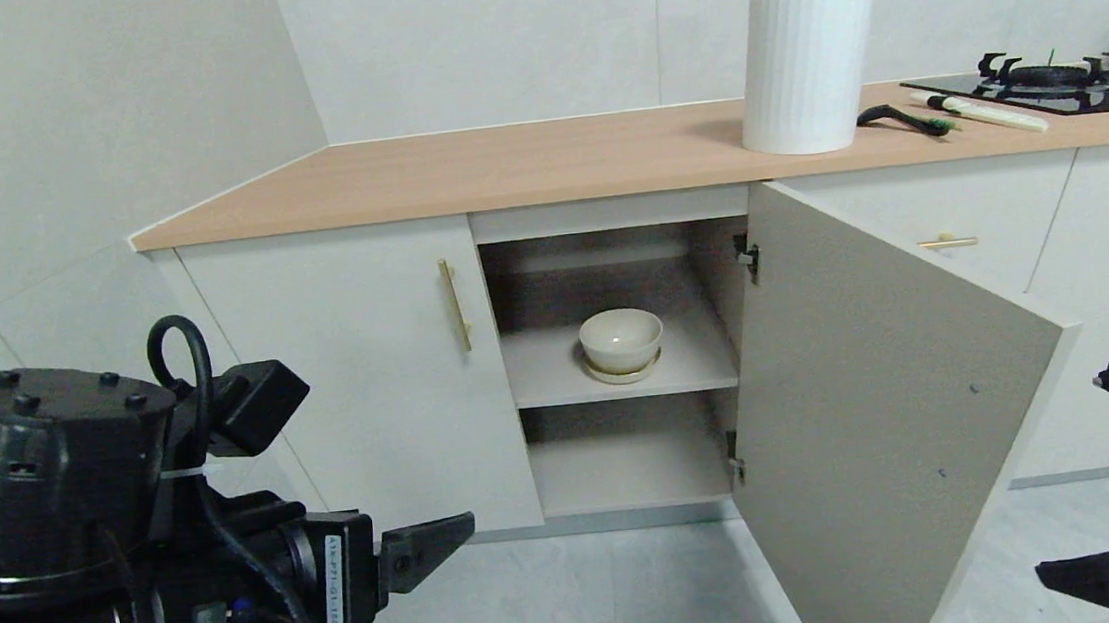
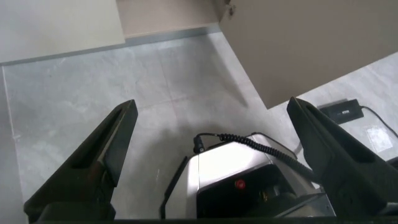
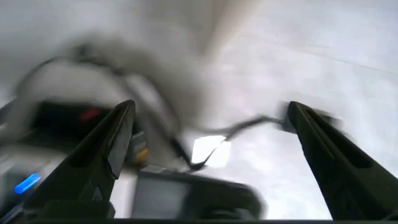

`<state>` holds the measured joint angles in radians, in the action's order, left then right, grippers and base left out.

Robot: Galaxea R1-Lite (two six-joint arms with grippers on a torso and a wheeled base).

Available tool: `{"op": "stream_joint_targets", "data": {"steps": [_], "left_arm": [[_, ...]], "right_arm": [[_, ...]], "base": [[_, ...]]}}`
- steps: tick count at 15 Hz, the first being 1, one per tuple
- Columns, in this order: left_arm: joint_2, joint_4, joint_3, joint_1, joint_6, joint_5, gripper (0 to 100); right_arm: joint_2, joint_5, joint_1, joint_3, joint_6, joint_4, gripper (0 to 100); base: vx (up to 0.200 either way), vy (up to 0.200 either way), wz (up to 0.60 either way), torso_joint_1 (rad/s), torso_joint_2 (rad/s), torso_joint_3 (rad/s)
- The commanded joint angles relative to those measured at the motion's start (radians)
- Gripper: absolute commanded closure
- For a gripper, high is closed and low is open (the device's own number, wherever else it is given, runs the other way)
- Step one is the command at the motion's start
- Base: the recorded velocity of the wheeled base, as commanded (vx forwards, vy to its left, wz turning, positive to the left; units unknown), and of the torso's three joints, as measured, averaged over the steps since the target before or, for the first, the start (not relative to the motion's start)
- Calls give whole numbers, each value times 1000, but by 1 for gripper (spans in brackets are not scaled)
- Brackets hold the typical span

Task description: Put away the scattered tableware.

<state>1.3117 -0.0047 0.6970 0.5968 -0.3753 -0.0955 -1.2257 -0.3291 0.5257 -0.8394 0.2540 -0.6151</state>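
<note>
Head view: one cream bowl (image 1: 621, 339) is sitting on one saucer (image 1: 623, 374) on the cupboard's upper shelf (image 1: 695, 364), apparently already stored. The door (image 1: 874, 404) is standing open for access. The left gripper (image 1: 430, 551) and right gripper (image 1: 1090, 581) are hanging low, well apart from it.

Left wrist view: two fingers (image 2: 102, 158) are standing wide apart, holding nothing.

Right wrist view: two fingers (image 3: 102, 155) are gaping equally wide, empty.
</note>
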Motion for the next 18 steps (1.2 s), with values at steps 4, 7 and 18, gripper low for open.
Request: {"op": "stream_joint_targets", "data": {"steps": [4,7,18], "left_arm": [[1,0,-2,0,-1,0,0],[3,0,-2,0,-1,0,0],[0,-1,-1,0,-1,-1,0]], "right_arm": [[9,-123,-159,-30,-16,-12,0],[-78,-133,-291,-46,-13,72,0],[-241,-125,-377,-1,7,408,0]], "base": [[0,0,0,0,0,0],[0,0,0,0,0,0],[0,0,0,0,0,0]]}}
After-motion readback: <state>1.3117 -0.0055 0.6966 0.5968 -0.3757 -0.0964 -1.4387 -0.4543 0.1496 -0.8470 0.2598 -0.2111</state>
